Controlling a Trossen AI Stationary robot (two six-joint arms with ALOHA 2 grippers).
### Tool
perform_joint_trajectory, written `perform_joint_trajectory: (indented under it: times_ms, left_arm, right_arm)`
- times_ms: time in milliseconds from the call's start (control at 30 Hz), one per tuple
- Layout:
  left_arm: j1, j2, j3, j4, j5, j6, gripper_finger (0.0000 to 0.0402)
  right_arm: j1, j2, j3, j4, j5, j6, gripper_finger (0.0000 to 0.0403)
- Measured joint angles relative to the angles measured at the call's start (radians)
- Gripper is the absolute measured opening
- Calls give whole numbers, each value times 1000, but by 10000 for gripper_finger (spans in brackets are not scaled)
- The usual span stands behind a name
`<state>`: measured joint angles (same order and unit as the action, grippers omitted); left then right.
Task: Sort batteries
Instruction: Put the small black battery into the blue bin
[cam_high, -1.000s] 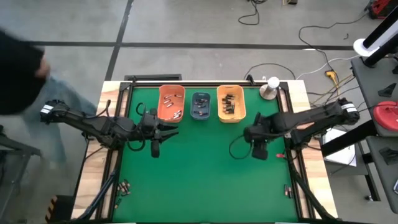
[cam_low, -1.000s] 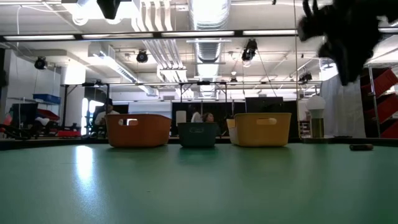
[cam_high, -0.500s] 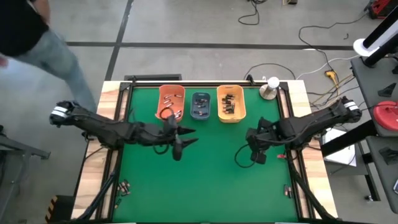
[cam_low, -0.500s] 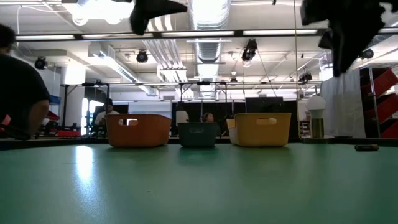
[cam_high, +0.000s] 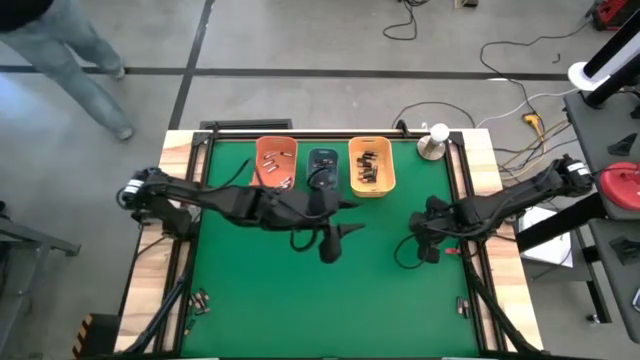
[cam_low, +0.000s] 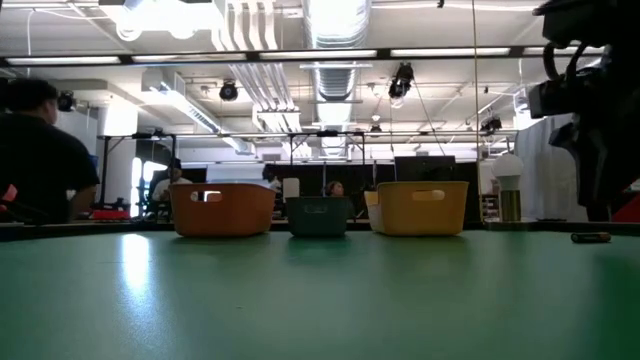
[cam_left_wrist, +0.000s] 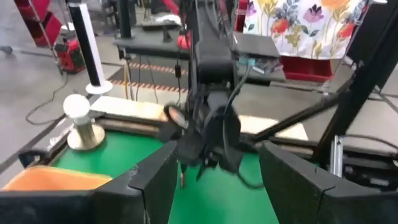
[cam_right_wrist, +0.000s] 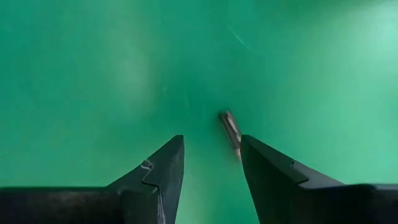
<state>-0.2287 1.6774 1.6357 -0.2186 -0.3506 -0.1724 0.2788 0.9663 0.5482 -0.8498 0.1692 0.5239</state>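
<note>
Reaching farther since a second ago, the left end effector (cam_high: 330, 243) now hangs mid-table, fingers wide and empty. Toward the right edge, the right end effector (cam_right_wrist: 208, 163) (also parted, empty) points down at a loose battery (cam_right_wrist: 230, 129), probably lining up a grasp. Sorted batteries (cam_high: 371, 166) fill bins at the far edge.

Grey concrete floor (cam_high: 330, 40) with dark lines, loose cables (cam_high: 510, 60); person (cam_high: 60, 40) walking past far left corner; ceiling (cam_low: 330, 30) with ducts and strip lights; floral cloth (cam_left_wrist: 305, 28) behind; white lamp (cam_left_wrist: 78, 109) on metal base.
</note>
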Motion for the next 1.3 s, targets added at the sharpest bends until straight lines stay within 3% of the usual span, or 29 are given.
perform_joint_trajectory:
  times_ms: [133, 233, 567, 767, 933, 1300]
  left_arm:
    - [0, 68, 122, -101, -7, -5, 198]
    - [0, 101, 152, -157, -7, -6, 193]
    - [-27, 70, 57, -259, -5, -54, 185]
    - [-59, -62, -71, -296, -28, -58, 184]
    - [-72, -191, -229, -227, -65, -59, 184]
    - [-72, -423, -534, 74, -89, -106, 184]
  right_arm:
    - [-2, -30, -29, 69, -3, 98, 148]
    - [-7, -30, -30, 57, 59, 117, 140]
    - [-85, 53, -59, 62, 67, 58, 153]
    - [-85, 127, -66, 78, 62, 33, 159]
    - [-85, 205, -76, 103, 58, 60, 145]
    - [-86, 254, -78, 175, -38, 153, 56]
